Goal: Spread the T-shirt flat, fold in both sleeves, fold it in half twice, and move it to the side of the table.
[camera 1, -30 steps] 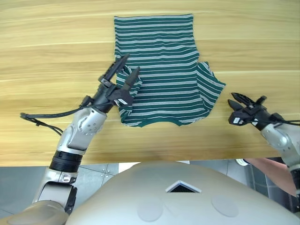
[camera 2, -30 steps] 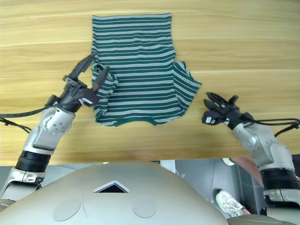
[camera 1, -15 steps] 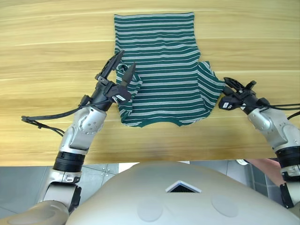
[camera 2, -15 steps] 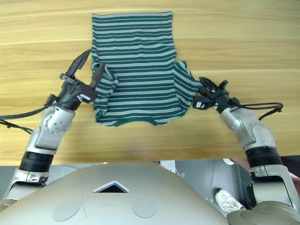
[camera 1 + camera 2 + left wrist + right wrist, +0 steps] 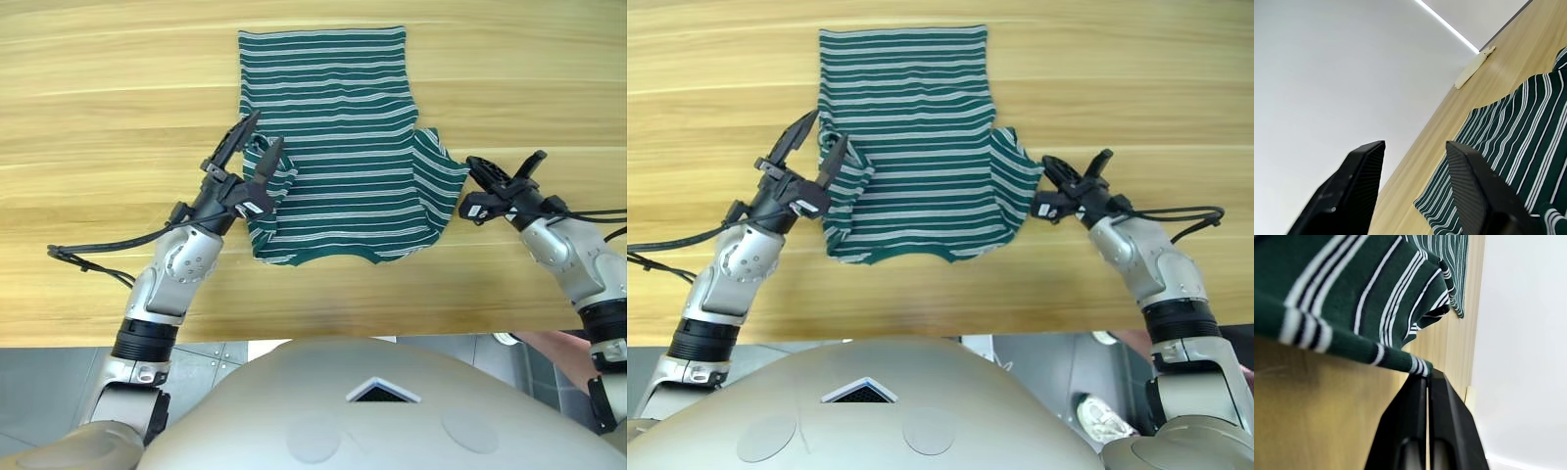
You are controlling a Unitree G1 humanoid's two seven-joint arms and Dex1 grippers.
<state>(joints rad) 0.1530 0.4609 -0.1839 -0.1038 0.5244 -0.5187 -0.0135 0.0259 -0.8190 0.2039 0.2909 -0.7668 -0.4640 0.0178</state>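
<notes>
Green-and-white striped T-shirt lies on the wood table, btwn the two grippers and stretching away beyond both. Its bottom hem is at the far end and its neckline on the side nearest the arms. L gripper hangs at the shirt's L edge. Its two fingers are spread wide w/ nothing btwn them, and they tilt up off the tabletop. Neither one touches the cloth. L sleeve is bunched and folded in onto the body, just inboard of that gripper, near the base of its inner finger. R sleeve isn't folded and sticks out sideways from the body, straight toward the R gripper. That gripper's tips sit right at the sleeve's outer hem. Its fingers are pressed together, w/ only a hairline seam btwn them in the R wrist view. The hem ends exactly at the tips, so whether any cloth is actually nipped can't be told. Black cable trails over the wood behind the L gripper, outboard of its arm. Small pale object sits at the far table edge, well beyond the L fingers, against a white wall.
</notes>
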